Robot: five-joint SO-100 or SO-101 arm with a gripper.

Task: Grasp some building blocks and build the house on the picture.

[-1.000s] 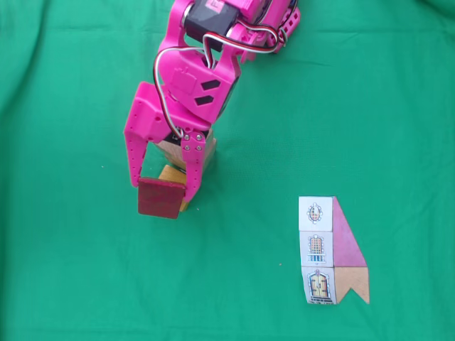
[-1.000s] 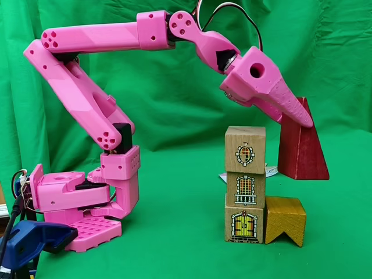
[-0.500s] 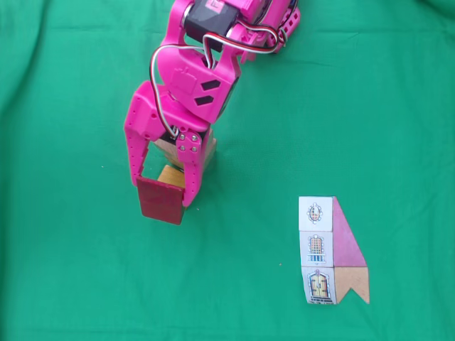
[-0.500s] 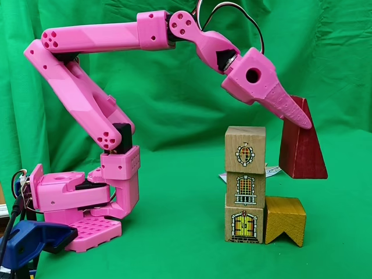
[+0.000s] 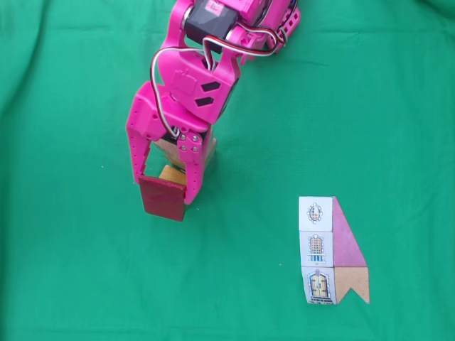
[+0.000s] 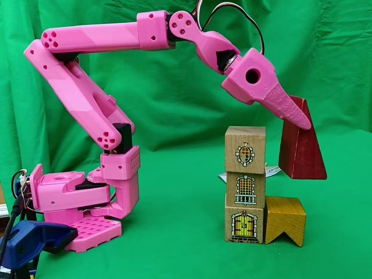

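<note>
Side view, left to right: pink arm on its base at the left, reaching over to the right. Then the house so far: three pale cubes stacked in one column, door cube at the bottom, window cubes above it. Touching the bottom cube on its right sits the orange notched block, notch facing down.

Above the orange block hangs the red wedge, clamped at its upper part by the gripper, narrow end up, broad end down. It is clear of the orange block, a gap showing under it, and just beside the top two cubes without touching them, as far as this view tells.

Top view, left to right: gripper closed on the wedge, the pale stack and a bit of orange peeking out beneath the arm. Well apart to the right lies the picture: three white squares in a column, pink triangle alongside the upper two, tan notched piece beside the lowest.

Progress, my judgement: wall and notched piece are placed to match the picture. Left to do: lower the wedge onto the orange block, flush against the stack, then let go. That would finish the build.

Containers: none seen on the green cloth.
</note>
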